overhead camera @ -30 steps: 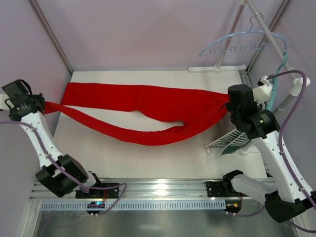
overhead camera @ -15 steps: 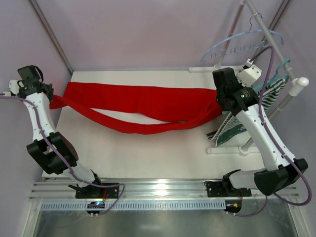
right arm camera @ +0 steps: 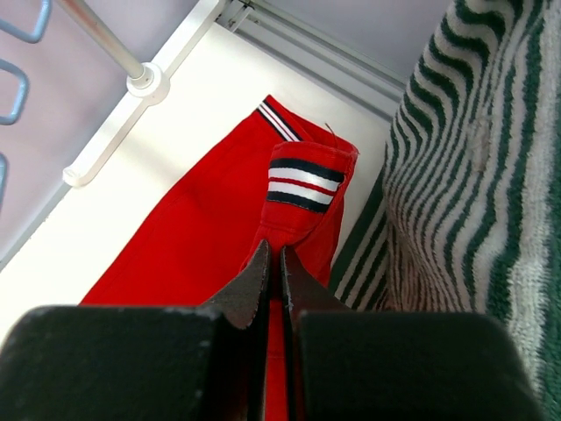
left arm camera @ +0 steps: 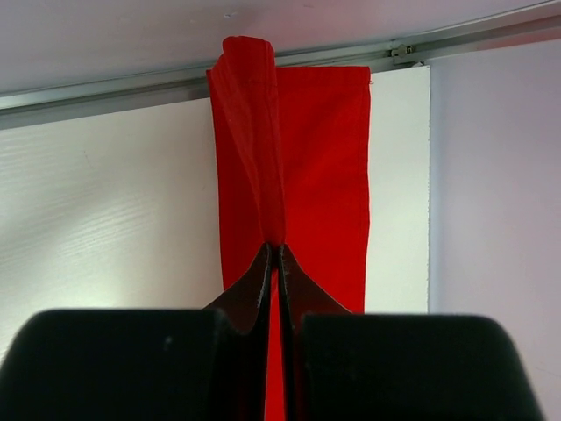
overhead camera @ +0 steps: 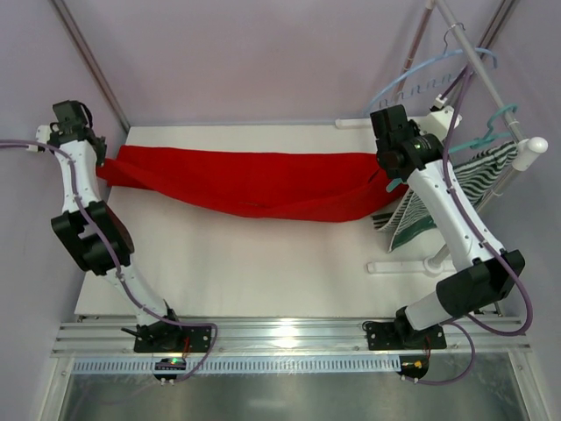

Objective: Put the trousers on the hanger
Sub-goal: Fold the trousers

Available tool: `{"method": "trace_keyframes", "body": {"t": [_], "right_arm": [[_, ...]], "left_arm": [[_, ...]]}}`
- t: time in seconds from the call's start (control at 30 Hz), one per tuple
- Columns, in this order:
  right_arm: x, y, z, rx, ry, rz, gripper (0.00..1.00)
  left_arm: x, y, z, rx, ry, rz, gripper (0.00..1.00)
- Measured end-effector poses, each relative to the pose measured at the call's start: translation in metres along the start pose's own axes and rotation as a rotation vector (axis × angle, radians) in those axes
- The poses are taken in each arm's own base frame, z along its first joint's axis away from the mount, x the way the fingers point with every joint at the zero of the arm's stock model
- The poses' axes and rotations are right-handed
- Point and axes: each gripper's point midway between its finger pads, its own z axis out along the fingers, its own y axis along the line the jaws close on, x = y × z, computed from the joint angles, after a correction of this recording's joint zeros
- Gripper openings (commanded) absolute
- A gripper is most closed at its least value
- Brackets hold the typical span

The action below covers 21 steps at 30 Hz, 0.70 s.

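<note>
top external | trousers [overhead camera: 254, 180] long axis L-R | waist end R

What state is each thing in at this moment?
trousers: stretched lengthwise across the table, gripped at both ends, not yet on the hanger.
hanger: hanging from the rack, nothing on it.
left gripper: shut on a trouser leg.
right gripper: shut on the trousers just below the striped waistband.
striped garment: hanging close beside the right gripper.
</note>
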Motion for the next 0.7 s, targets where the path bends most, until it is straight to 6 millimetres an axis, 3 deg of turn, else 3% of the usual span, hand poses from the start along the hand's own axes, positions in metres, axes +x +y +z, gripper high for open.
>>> {"method": "trace_keyframes", "body": {"t": [0.33,0.53,0.7], "right_arm": [[-0.012,0.012,0.005,0.01,-0.002,0.021,0.04],[-0.019,-0.004,0.027,0.102,-0.002,0.048,0.04],[-0.033,-0.006,0.031,0.111,-0.018,0.087,0.04]], "left_arm": [[0.015,-0.013,0.007,0.01,-0.011,0.066,0.0],[0.023,-0.011,0.024,-0.008,-0.001,0.071,0.0],[0.023,-0.017,0.03,0.005,-0.006,0.066,0.0]]}}
